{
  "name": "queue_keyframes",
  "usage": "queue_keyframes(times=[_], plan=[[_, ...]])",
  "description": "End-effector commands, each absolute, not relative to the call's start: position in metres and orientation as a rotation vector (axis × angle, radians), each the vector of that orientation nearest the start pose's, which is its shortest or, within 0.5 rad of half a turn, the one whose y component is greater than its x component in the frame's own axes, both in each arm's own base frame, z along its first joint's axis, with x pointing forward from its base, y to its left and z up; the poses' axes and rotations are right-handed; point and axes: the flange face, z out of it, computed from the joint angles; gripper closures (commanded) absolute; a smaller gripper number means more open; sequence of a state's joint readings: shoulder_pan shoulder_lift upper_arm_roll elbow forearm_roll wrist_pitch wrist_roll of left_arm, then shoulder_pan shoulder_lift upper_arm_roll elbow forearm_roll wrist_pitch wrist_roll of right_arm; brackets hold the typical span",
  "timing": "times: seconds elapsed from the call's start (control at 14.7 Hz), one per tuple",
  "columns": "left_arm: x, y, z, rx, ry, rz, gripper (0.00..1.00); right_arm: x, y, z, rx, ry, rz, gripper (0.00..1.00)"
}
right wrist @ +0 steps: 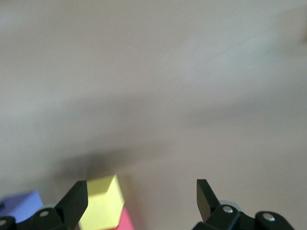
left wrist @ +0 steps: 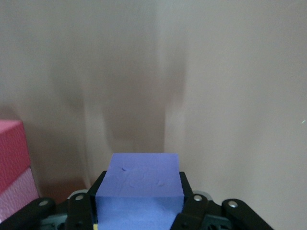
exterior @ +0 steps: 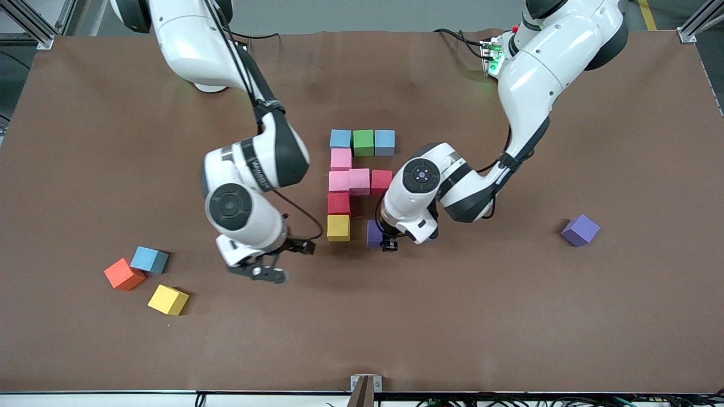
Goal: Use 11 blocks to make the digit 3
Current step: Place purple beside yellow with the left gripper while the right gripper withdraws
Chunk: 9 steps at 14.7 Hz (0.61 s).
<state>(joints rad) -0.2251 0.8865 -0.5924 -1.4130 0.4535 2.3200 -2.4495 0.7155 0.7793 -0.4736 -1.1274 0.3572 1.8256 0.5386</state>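
Observation:
The blocks form a partial figure mid-table: a row of light blue (exterior: 340, 138), green (exterior: 363, 142) and light blue (exterior: 384, 142). Nearer the camera come pink (exterior: 341, 159), then pink (exterior: 339, 181), pink (exterior: 359, 181) and red (exterior: 381, 182), then red (exterior: 339, 203) and yellow (exterior: 338, 228). My left gripper (exterior: 386, 241) is shut on a purple block (exterior: 373, 234) (left wrist: 139, 184), low beside the yellow one with a gap between them. My right gripper (exterior: 264, 272) (right wrist: 142, 196) stands open and empty over bare table toward the right arm's end.
A second purple cube (exterior: 580, 230) lies alone toward the left arm's end. An orange cube (exterior: 124, 274), a blue cube (exterior: 149, 260) and a yellow cube (exterior: 168, 299) sit together toward the right arm's end, nearer the camera. The table edge (exterior: 362, 390) runs along the front.

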Motion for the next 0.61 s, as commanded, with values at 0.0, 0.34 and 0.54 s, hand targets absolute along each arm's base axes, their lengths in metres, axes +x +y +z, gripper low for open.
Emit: queue_keyframes(times=[0.0,0.34,0.54], plan=[[0.576,-0.493,0.231,-2.335,-2.371,0.089,0.66,0.698,0.26,0.405,-3.11,0.464,-0.046,0.0],[0.569,-0.502,0.211,-2.333,-2.344,0.054,0.66,0.708,0.188,0.443,-3.135,0.297,-0.028,0.0],[0.568,-0.504,0.207,-2.335,-2.346,0.063,0.66,0.708,0.135,0.481,-3.126,0.199,-0.046,0.0]])
